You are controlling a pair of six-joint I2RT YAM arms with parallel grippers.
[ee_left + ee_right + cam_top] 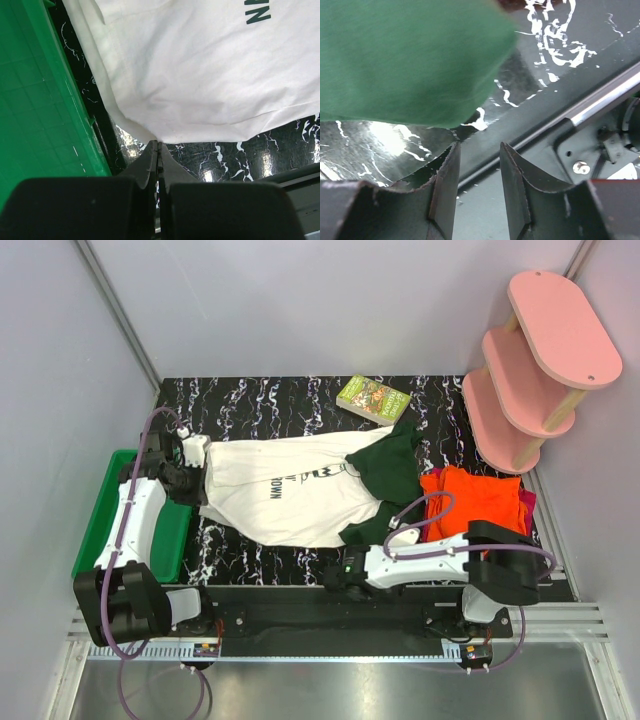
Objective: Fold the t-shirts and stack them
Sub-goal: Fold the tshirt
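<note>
Magenta t-shirt (527,502) mostly beneath orange t-shirt (478,498)

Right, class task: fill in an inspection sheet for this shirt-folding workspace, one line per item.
Surface: black white-veined table.
Job's things: cream t-shirt with dark green sleeves partly folded mid-table; orange t-shirt folded at right, atop a magenta-red t-shirt.
Clutter: green book near the far edge; green tray at left.
Grippers: left gripper shut at the cream shirt's hem, grip uncertain; right gripper open, empty, beside a green sleeve.
Cables: purple cables looping along both arms.
Surroundings: grey walls; pink three-tier shelf, far right.
</note>
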